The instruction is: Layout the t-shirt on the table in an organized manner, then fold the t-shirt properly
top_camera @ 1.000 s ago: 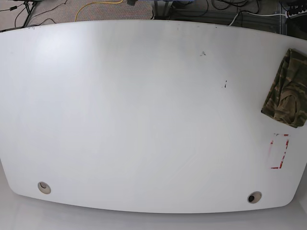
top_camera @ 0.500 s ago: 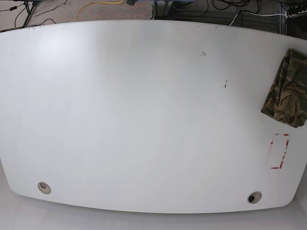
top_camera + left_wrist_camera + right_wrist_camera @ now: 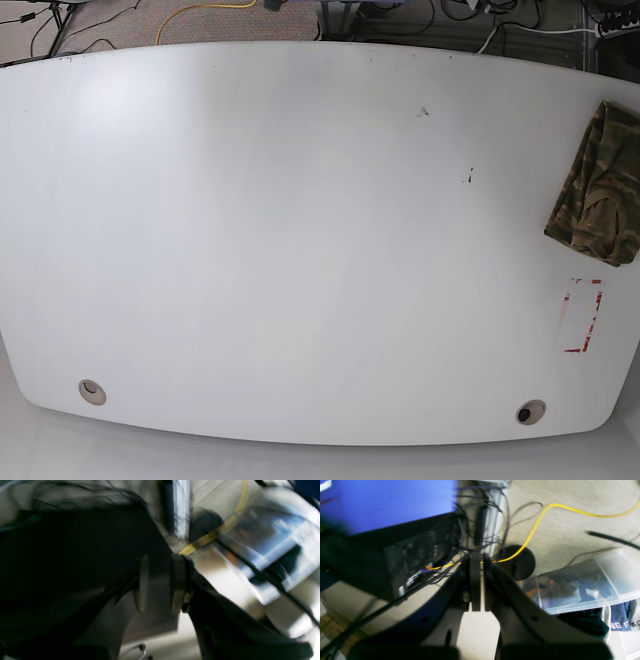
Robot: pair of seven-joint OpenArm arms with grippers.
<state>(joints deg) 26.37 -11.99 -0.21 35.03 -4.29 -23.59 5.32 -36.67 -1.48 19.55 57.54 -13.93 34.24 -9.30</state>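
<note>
The camouflage t-shirt [image 3: 598, 190] lies folded in a small packet at the right edge of the white table [image 3: 300, 250], partly cut off by the frame. Neither arm appears in the base view. In the blurred left wrist view, my left gripper [image 3: 157, 585] points at the floor off the table, its pads apart with nothing between them. My right gripper [image 3: 478, 580] is shut and empty in the right wrist view, also aimed at the carpeted floor.
A red-outlined rectangle [image 3: 582, 315] is marked on the table below the shirt. Two round grommets [image 3: 92, 391] [image 3: 530, 411] sit near the front edge. A yellow cable [image 3: 545, 512], black cables and a clear plastic bin [image 3: 595, 585] lie on the floor.
</note>
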